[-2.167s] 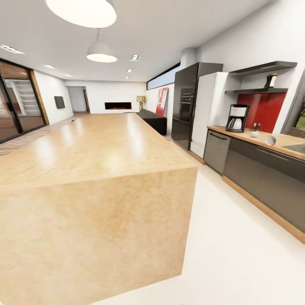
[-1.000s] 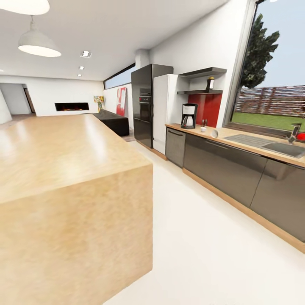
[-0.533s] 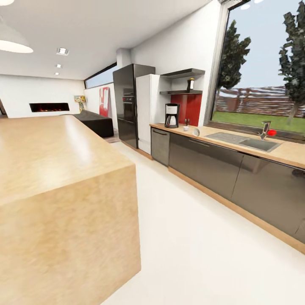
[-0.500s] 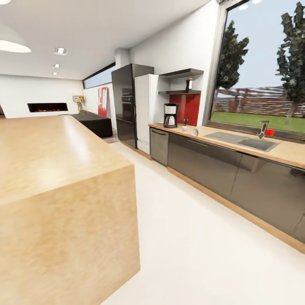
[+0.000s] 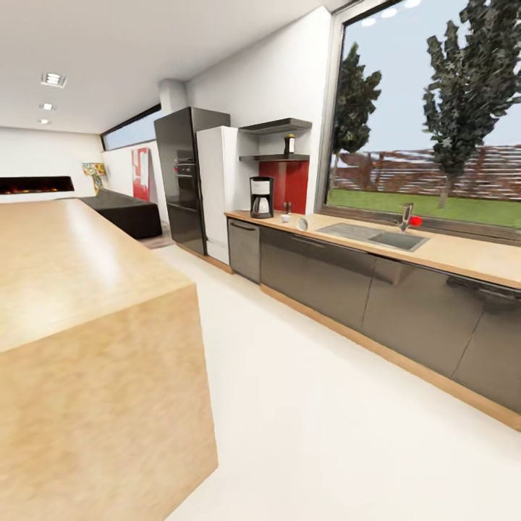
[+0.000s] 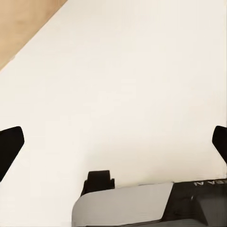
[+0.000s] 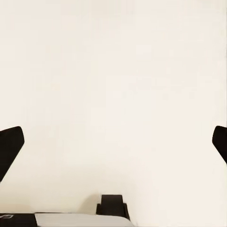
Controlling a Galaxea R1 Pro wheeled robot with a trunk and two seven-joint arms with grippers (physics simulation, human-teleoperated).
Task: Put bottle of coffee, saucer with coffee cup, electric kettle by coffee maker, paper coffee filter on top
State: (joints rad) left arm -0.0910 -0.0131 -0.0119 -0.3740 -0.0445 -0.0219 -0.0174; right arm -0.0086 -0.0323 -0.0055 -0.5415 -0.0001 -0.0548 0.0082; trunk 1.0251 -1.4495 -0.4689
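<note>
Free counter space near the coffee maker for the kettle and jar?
Bare kitchen countertop right of the sink, and a narrow strip left of the coffee maker. Crowded between coffee maker and sink: the coffee cup and a small round white item.

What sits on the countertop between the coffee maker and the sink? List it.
In the head view, between the coffee maker and the sink sit a small white cup and a round white item, too small to identify.

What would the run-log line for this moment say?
phase: in transit | coffee maker: on kitchen countertop | bottle of coffee: on kitchen shelf | end effectors: open, empty
</note>
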